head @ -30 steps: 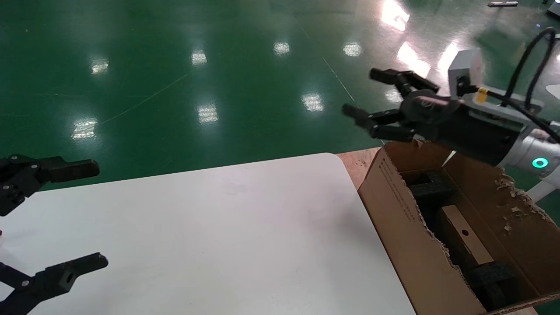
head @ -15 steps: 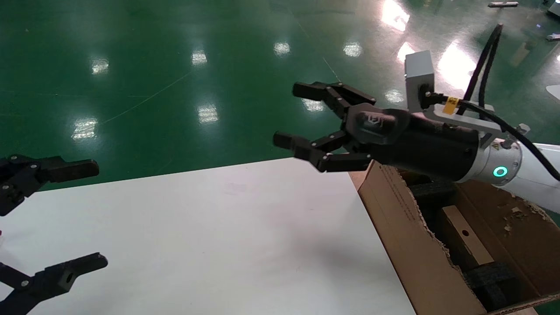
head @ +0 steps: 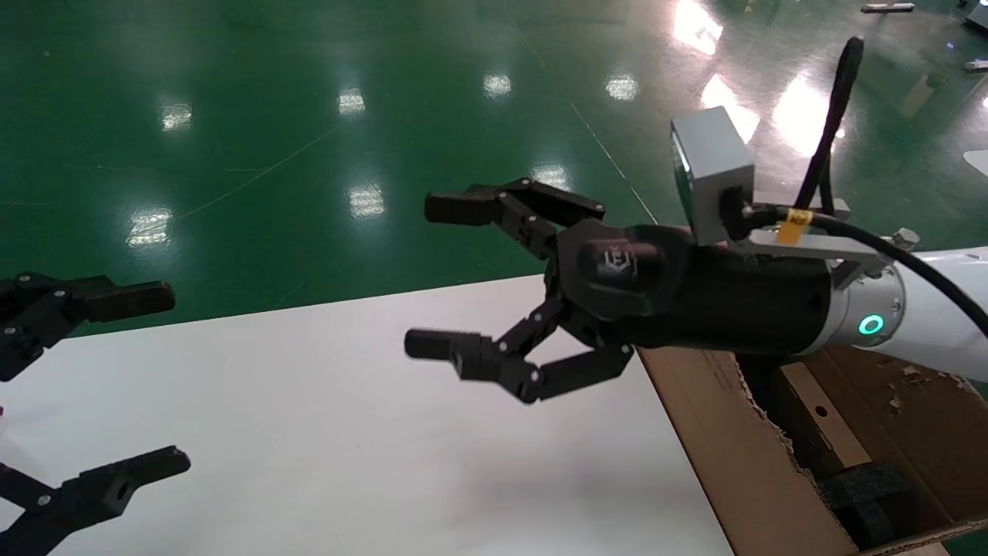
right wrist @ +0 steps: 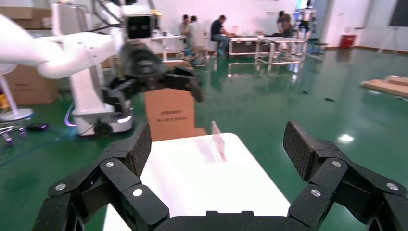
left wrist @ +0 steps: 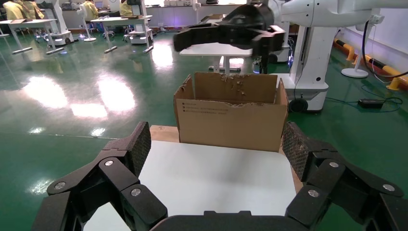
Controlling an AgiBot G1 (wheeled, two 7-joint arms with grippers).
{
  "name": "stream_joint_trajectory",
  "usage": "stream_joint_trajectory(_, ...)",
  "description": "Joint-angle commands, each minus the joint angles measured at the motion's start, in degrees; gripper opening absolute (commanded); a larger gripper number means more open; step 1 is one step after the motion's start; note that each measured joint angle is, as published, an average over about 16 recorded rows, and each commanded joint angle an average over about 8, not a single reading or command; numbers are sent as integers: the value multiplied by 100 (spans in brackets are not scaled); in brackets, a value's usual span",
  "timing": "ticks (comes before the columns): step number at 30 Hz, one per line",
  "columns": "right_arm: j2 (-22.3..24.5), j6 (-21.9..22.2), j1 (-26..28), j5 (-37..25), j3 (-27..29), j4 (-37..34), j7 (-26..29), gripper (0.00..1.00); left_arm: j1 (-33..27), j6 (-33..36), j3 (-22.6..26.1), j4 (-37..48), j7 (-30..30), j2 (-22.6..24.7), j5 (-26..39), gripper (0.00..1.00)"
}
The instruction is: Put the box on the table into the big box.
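Small holed box already in the carton; right gripper empty over the bench

The small holed cardboard box (head: 820,423) lies inside the torn-flapped carton (head: 741,471), wedged between black foam blocks (head: 861,494), hole upward; it looks light and stiff, its taped sides likely slippery, so it is best pinched across the narrow width at mid-length, on bare cardboard; the right gripper (head: 448,278) hangs above the white bench (head: 309,432), jaws spread wide and holding nothing; a second ago it hovered over the carton's far corner, and it has since swung leftward out over the bench; the left gripper (head: 131,378) sits parked at the bench's left edge, jaws wide, unchanged, as is the box.
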Motion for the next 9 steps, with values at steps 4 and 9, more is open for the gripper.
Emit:
stream_joint_trajectory(4,-139,-173,-378,-720,998,288,497,100,0,0,0,0,0,0,0,100)
stream_joint_trajectory(9,-236,-294,-641,-1221,1692,488,843,100,0,0,0,0,0,0,0,100)
